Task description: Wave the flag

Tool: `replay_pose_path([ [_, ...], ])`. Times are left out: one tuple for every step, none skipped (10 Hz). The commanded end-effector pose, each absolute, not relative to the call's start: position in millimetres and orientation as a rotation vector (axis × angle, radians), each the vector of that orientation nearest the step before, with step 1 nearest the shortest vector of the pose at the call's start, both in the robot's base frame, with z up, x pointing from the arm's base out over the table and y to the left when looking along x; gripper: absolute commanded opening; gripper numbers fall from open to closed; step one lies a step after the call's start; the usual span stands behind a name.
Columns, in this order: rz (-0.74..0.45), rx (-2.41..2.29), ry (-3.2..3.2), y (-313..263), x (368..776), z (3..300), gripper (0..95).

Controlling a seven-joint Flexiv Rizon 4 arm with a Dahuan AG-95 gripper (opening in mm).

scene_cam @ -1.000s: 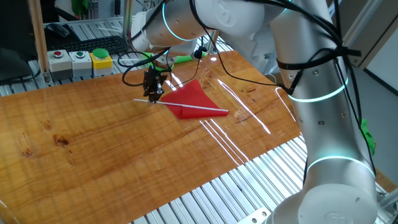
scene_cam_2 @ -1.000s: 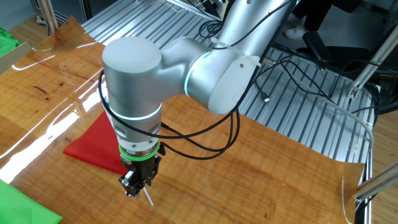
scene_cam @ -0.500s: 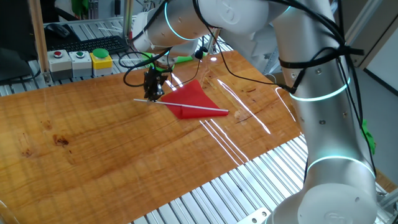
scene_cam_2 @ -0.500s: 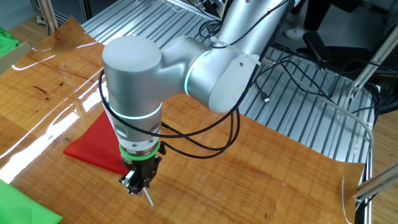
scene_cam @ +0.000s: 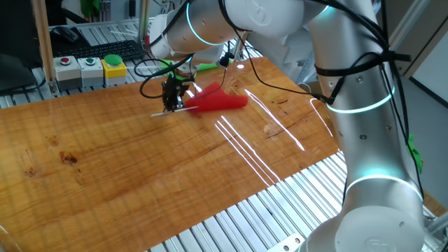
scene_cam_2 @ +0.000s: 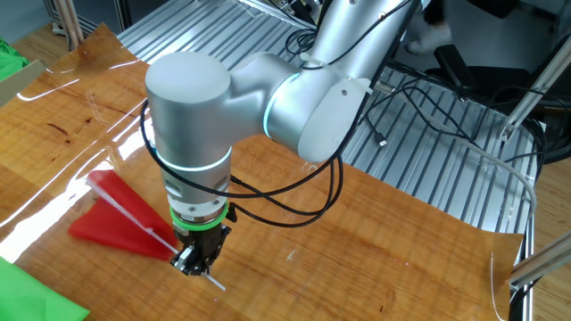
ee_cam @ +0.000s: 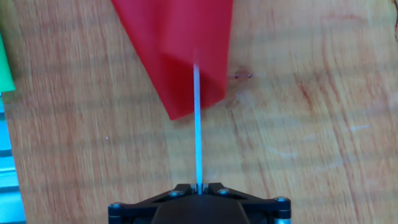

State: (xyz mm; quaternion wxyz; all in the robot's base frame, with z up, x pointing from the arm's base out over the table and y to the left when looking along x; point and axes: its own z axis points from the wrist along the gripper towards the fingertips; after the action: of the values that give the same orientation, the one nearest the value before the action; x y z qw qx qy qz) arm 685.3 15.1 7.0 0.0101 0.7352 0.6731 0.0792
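The flag is a small red cloth pennant (scene_cam: 218, 102) on a thin white stick (ee_cam: 197, 124). My gripper (scene_cam: 170, 102) is shut on the stick near its bare end and holds the flag just above the wooden table (scene_cam: 140, 168). In the other fixed view the gripper (scene_cam_2: 194, 261) grips the stick (scene_cam_2: 134, 217), which slants up to the left with the red cloth (scene_cam_2: 111, 228) hanging under it. In the hand view the stick runs straight out from my closed jaws (ee_cam: 198, 186) to the cloth (ee_cam: 180, 43).
A green cloth (scene_cam_2: 36, 299) lies at the table's near left corner in the other fixed view, and its edge shows in the hand view (ee_cam: 5, 68). A button box (scene_cam: 91, 68) and a keyboard (scene_cam: 105, 49) sit behind the table. Grooved metal surrounds the table.
The flag lay flat on the table before. Now the stick has swung and its cloth end is lifted off the wood, with the cloth folded and hanging.
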Motion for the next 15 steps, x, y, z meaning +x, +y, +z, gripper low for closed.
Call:
replay_pose_path([
  [0.218, 2.248, 2.149, 15, 687, 7, 0.0],
  [0.21, 2.223, 2.174, 15, 687, 7, 0.0],
  [0.19, 2.179, 2.216, 15, 686, 9, 0.0],
  [0.164, 2.128, 2.273, 16, 686, 15, 0.0],
  [0.152, 2.104, 2.307, 16, 686, 25, 0.0],
  [0.145, 2.081, 2.339, 16, 685, 34, 0.0],
  [0.144, 2.065, 2.355, 16, 684, 39, 0.0],
  [0.138, 1.986, 2.424, 15, 677, 52, 0.0],
  [0.137, 1.899, 2.5, 14, 671, 63, 0.0],
  [0.134, 1.841, 2.55, 13, 667, 71, 0.0],
  [0.13, 1.759, 2.623, 12, 660, 81, 0.0],
  [0.128, 1.681, 2.687, 10, 654, 88, 0.0],
  [0.119, 1.595, 2.746, 8, 647, 95, 0.0],
  [0.115, 1.515, 2.796, 6, 641, 102, 0.0],
  [0.101, 1.387, 2.868, 4, 634, 109, 0.0],
])
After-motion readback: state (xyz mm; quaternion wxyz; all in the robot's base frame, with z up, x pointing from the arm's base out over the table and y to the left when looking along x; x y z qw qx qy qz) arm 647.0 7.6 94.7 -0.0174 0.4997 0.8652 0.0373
